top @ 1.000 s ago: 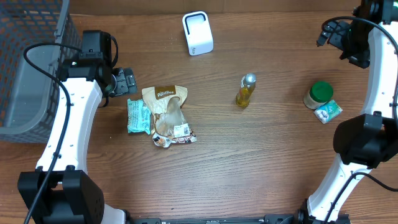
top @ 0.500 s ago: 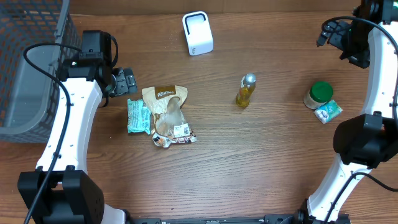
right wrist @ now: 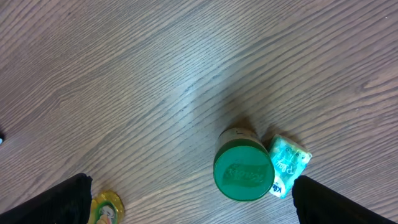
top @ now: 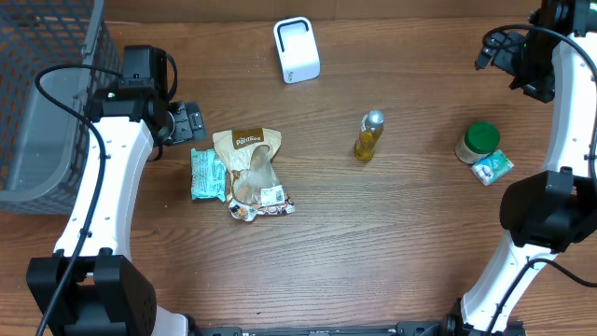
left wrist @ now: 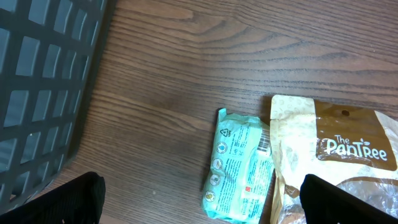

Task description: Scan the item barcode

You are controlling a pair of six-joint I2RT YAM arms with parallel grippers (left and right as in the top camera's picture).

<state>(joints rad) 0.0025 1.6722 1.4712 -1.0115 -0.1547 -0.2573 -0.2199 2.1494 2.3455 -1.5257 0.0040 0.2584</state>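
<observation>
Scan not begun: left pincer [top: 191, 120] and right pincer [top: 492, 49] both apart, empty; pouch [top: 250, 159], packet [top: 207, 175] left, bottle [top: 368, 136] centre, jar [top: 478, 142] right on surface [top: 373, 243]; scanner [top: 297, 50] far centre.

The left arm [top: 101, 177] reaches forward from the near left side, its white link sloping up to a black wrist. The left end effector [top: 192, 121] points rightward, jaws spread wide and empty. The right arm [top: 571, 121] stretches along the right edge to the far corner, and the right end effector [top: 497, 49] is turned leftward, equally wide apart, holding nothing. In the left wrist view, the dark fingers [left wrist: 68, 198] sit at the lower corners.
</observation>
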